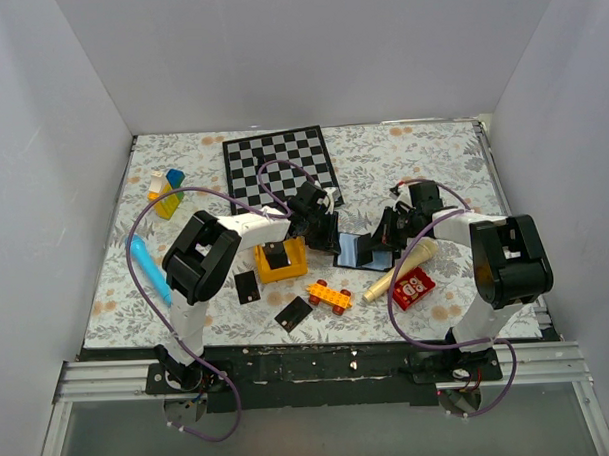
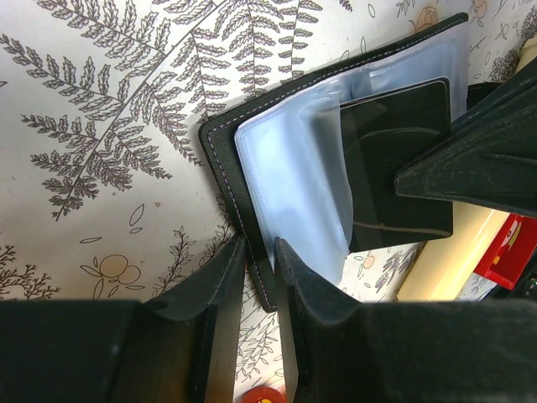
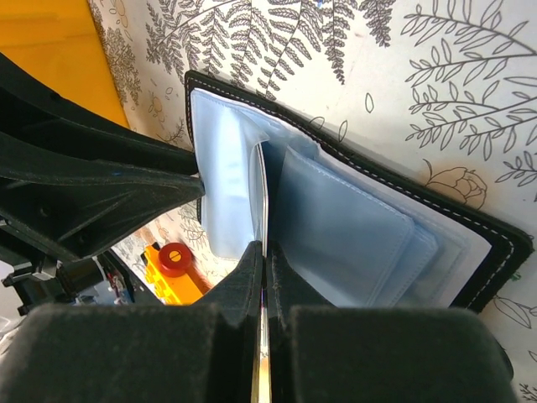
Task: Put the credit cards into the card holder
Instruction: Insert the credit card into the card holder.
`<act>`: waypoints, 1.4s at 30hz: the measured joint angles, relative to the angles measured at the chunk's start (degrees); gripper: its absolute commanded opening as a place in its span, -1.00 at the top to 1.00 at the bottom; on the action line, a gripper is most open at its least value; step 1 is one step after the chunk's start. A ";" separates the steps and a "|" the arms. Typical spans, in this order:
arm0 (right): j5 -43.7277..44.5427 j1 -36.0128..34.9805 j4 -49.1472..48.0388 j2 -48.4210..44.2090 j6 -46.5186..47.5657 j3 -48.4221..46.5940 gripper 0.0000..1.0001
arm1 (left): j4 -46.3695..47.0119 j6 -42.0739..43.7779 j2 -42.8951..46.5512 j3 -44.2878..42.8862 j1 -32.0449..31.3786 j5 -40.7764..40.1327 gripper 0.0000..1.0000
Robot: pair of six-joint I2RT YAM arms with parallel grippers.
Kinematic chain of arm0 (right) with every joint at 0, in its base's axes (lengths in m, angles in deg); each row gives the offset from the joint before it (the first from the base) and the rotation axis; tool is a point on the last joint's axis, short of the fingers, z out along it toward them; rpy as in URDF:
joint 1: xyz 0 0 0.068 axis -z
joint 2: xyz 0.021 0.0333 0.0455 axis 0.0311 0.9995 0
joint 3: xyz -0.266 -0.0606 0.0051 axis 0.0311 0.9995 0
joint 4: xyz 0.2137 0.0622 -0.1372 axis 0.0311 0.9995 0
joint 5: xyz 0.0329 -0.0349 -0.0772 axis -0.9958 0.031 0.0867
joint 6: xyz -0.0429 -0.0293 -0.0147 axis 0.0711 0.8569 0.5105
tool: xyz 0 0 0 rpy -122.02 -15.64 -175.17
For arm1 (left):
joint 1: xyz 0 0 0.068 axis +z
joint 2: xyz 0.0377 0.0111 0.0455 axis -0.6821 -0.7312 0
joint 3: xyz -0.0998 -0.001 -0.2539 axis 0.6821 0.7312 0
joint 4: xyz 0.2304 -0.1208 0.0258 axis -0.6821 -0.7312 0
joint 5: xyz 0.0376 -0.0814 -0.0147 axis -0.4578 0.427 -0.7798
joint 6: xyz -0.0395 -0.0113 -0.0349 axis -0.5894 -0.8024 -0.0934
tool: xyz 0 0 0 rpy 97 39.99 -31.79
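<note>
While left jaws apparently pinch card holder (image 2: 285, 193) | right jaws clamp credit card (image 2: 394, 168) | red box (image 1: 414, 287) print blurred

Item count, table surface:
- credit cards (image 1: 247, 286) (image 1: 293, 313) (image 2: 390, 126): 3
- card holder (image 1: 350, 251): 1
- chessboard (image 1: 279, 167): 1
- blue pen (image 1: 149, 270): 1
- yellow block (image 1: 282, 269): 1
- orange toy car (image 1: 329, 295): 1
- cream stick (image 1: 399, 270): 1
- red box (image 1: 414, 287): 1
- stack of coloured bricks (image 1: 166, 191): 1
</note>
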 measured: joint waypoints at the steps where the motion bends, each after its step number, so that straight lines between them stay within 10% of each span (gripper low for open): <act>1: 0.31 -0.11 0.33 0.00 0.20 -0.17 0.97 | -0.07 0.07 -0.02 -0.07 0.00 0.00 0.60; 42: 3.37 -0.26 -10.47 -2.54 -7.37 6.19 0.97 | -1.11 0.48 -0.48 -0.92 0.02 0.07 0.62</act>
